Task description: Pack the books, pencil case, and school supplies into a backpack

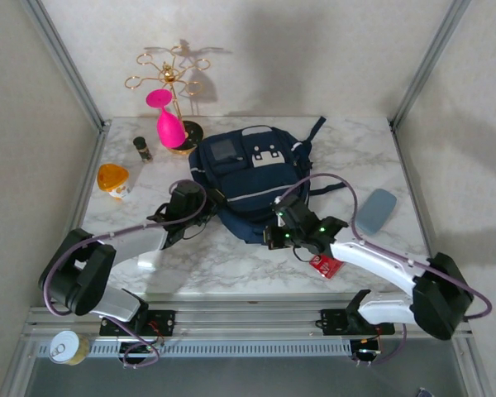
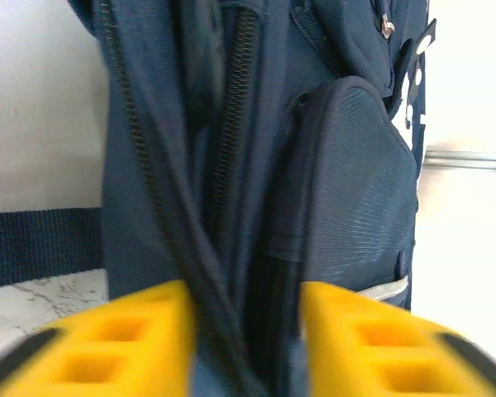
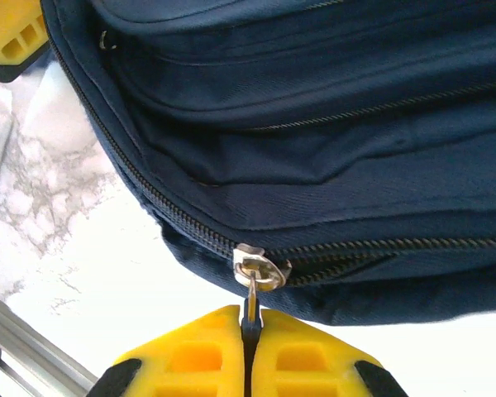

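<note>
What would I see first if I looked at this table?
The big blue backpack lies in the middle of the marble table. The right gripper pinches the backpack's zipper pull at the near edge. At the back left, a bright pink goblet-shaped thing sits by a gold wire stand.

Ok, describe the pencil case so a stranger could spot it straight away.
Find the big navy backpack in the middle of the marble table. Just right of it lies the pencil case, a flat grey-blue pouch with rounded corners. Unlike the red packet nearby, it is pale and lies clear of the right arm.
</note>
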Robot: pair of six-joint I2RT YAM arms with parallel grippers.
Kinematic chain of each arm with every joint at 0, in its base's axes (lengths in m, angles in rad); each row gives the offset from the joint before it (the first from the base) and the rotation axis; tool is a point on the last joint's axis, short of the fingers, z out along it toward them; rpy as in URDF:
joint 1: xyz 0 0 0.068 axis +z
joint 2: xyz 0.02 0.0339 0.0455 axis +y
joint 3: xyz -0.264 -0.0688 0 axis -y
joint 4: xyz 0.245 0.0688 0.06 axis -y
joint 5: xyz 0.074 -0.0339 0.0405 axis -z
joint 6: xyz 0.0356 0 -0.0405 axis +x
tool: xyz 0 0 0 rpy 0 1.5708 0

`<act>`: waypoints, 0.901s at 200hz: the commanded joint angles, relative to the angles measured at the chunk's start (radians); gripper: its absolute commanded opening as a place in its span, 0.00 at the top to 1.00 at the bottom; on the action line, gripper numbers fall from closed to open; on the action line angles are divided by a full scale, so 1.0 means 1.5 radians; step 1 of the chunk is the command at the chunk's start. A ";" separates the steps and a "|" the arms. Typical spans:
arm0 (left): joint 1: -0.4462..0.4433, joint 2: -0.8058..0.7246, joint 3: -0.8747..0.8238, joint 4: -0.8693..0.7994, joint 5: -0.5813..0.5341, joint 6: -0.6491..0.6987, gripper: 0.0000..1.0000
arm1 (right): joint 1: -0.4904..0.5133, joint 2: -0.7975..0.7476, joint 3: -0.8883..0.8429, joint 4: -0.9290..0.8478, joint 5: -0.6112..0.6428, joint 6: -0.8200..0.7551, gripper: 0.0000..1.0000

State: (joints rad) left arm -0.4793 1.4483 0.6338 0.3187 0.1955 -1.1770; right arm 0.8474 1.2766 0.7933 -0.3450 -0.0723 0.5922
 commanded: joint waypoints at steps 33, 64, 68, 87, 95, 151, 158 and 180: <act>-0.132 -0.151 -0.048 -0.078 -0.077 -0.116 0.34 | 0.021 0.056 0.035 0.092 -0.046 0.005 1.00; -0.198 -0.176 -0.123 0.002 -0.128 -0.255 0.34 | 0.035 0.082 0.049 0.075 -0.030 -0.025 1.00; -0.204 -0.175 -0.121 0.002 -0.136 -0.261 0.34 | 0.036 0.082 0.048 0.077 -0.028 -0.025 1.00; -0.225 -0.166 -0.114 -0.003 -0.183 -0.294 0.34 | 0.036 0.080 0.034 0.100 -0.035 -0.021 1.00; -0.227 -0.151 -0.110 0.019 -0.188 -0.306 0.35 | 0.037 0.082 0.032 0.104 -0.038 -0.022 1.00; -0.235 -0.004 -0.018 -0.034 -0.254 -0.315 0.74 | 0.038 0.104 0.039 0.100 -0.046 -0.053 1.00; -0.235 -0.008 -0.023 -0.044 -0.269 -0.319 0.84 | 0.038 0.105 0.044 0.087 -0.040 -0.054 1.00; -0.228 -0.054 -0.027 -0.123 -0.332 -0.283 1.00 | 0.037 0.088 0.038 0.038 -0.022 -0.054 1.00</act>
State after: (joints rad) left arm -0.8349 1.4292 0.5861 0.2531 -0.1307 -1.6287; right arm 0.8902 1.4254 0.8333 -0.2218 -0.1162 0.5365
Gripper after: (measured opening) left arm 0.033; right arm 0.072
